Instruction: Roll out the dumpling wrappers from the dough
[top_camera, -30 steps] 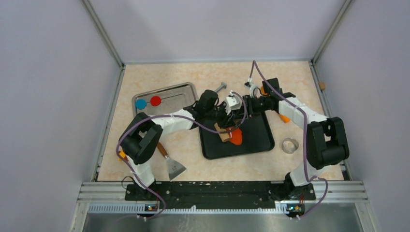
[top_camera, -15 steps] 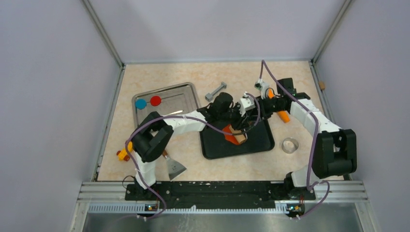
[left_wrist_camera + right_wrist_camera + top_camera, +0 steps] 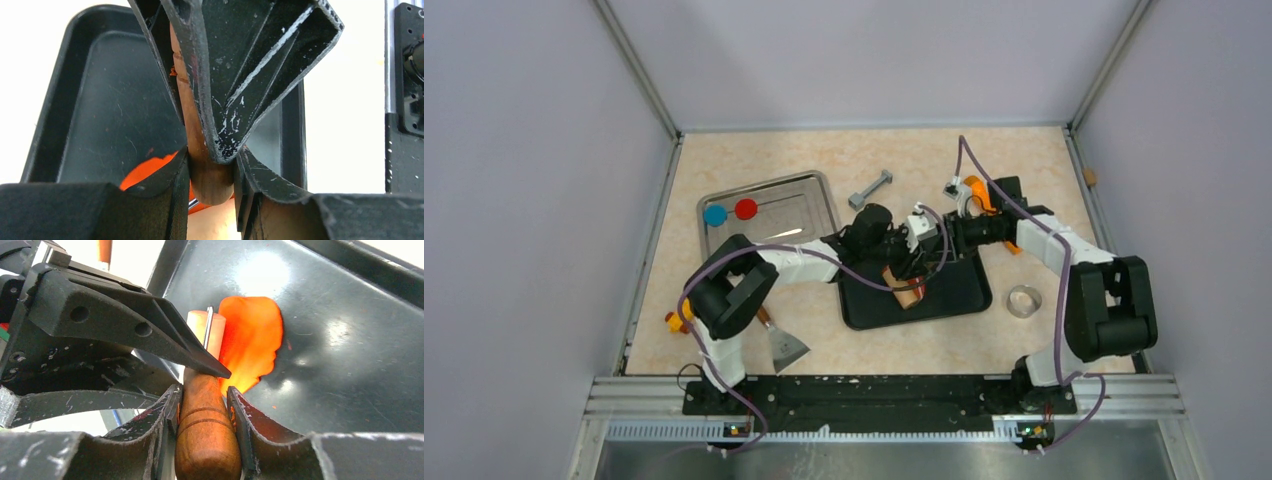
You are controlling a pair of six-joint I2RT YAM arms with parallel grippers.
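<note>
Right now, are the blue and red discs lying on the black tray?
No, the blue disc and red disc lie in the silver tray, left of the black tray.

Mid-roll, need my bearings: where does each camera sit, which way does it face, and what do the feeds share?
Top external: above and behind the bases, looking down at the table; left arm and right arm meet over the black tray.
Left wrist: on the left gripper, looking along its fingers at the wooden rolling pin handle it clamps.
Right wrist: on the right gripper, clamping the same handle, looking along the pin at the dough.
Shared: both wrist views show pin, dough, tray and the opposite gripper's finger.
</note>
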